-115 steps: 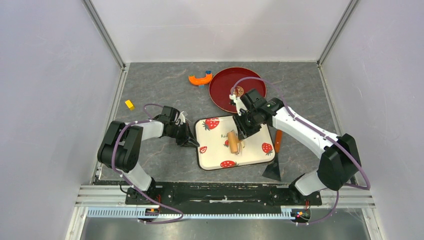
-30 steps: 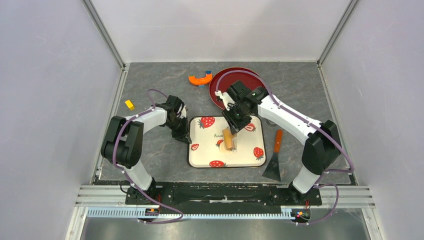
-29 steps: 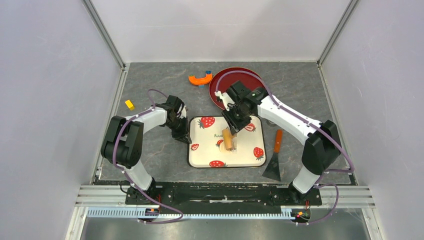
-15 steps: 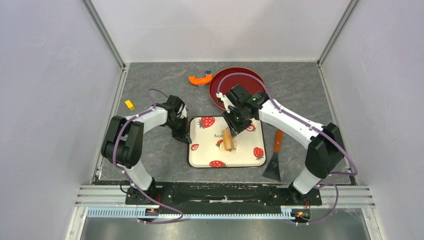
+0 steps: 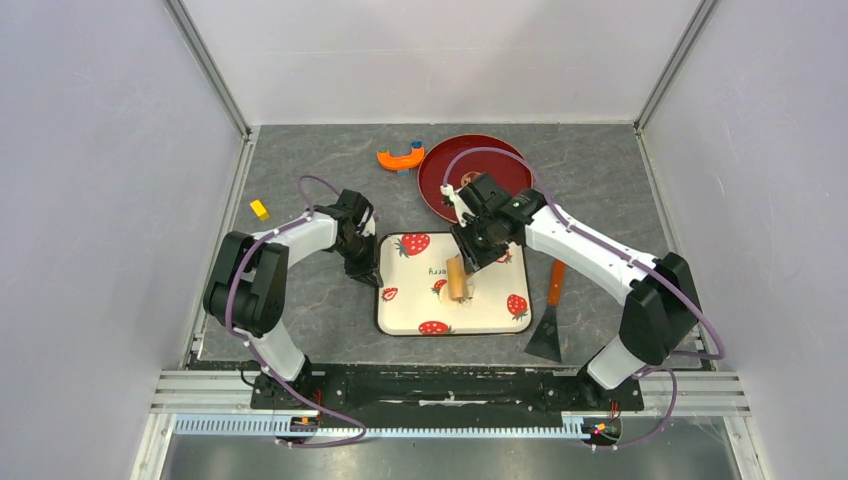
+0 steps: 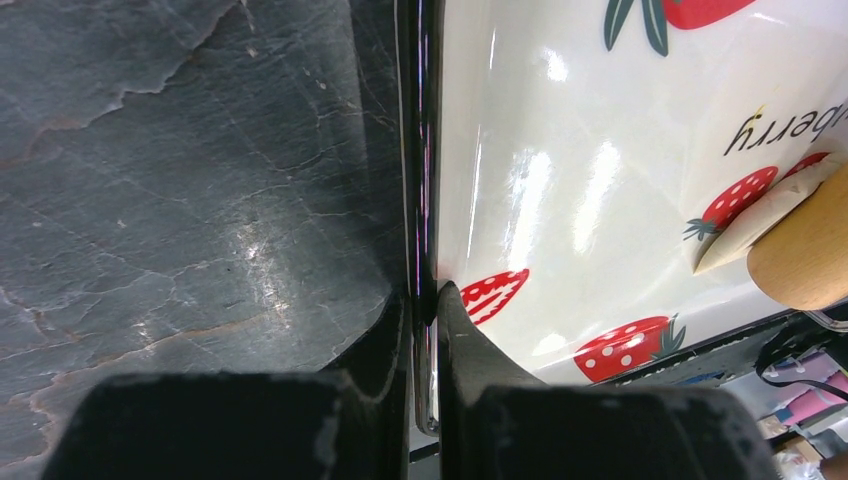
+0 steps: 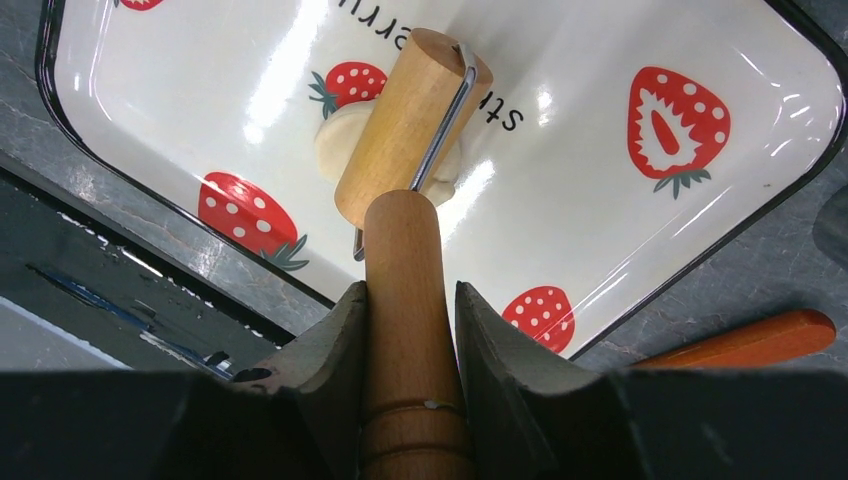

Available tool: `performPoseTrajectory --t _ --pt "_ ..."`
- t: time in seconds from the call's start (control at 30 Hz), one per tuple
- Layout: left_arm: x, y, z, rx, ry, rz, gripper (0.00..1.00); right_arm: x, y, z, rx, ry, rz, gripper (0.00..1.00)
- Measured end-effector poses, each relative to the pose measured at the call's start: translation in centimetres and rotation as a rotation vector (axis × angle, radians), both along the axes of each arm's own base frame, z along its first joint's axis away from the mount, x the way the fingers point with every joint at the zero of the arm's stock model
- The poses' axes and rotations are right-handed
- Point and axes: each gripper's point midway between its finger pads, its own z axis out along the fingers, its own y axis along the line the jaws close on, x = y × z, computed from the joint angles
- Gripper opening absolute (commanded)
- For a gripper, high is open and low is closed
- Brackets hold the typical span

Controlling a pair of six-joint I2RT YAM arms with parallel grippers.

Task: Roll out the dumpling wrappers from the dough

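My left jaws are clamped on the left rim of the tray [image 6: 421, 180]. My right jaws are clamped on the handle of the roller [image 7: 410, 120], whose cylinder rests on the flattened dough [image 7: 333, 145] mid-tray.

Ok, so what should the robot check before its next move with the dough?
1. Left gripper pinches the tray rim, so the tray should not slide: ok.
2. Right gripper is closed on the roller handle: ok.
3. Roller rests on the dough: ok.
4. Dough is inside the tray, away from its rim: ok.
5. Dough is thin all over: cannot tell, the roller hides most of it.
6. Scraper lies off the tray: ok.
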Motion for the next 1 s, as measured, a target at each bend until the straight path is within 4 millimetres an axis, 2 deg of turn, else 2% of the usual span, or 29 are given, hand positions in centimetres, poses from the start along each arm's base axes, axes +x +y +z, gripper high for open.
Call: performPoseTrajectory --t 0.83,1.0 --pt "0.2 0.3 0.0 0.028 0.060 0.020 0.02 -0.1 -1.0 -0.5 0.039 -0.005 -0.070 0.00" --pt "1.3 1.7 0.1 0.050 0.057 0.066 0.02 0.8 -0.2 -0.4 0.070 -0.034 -0.080 0.00"
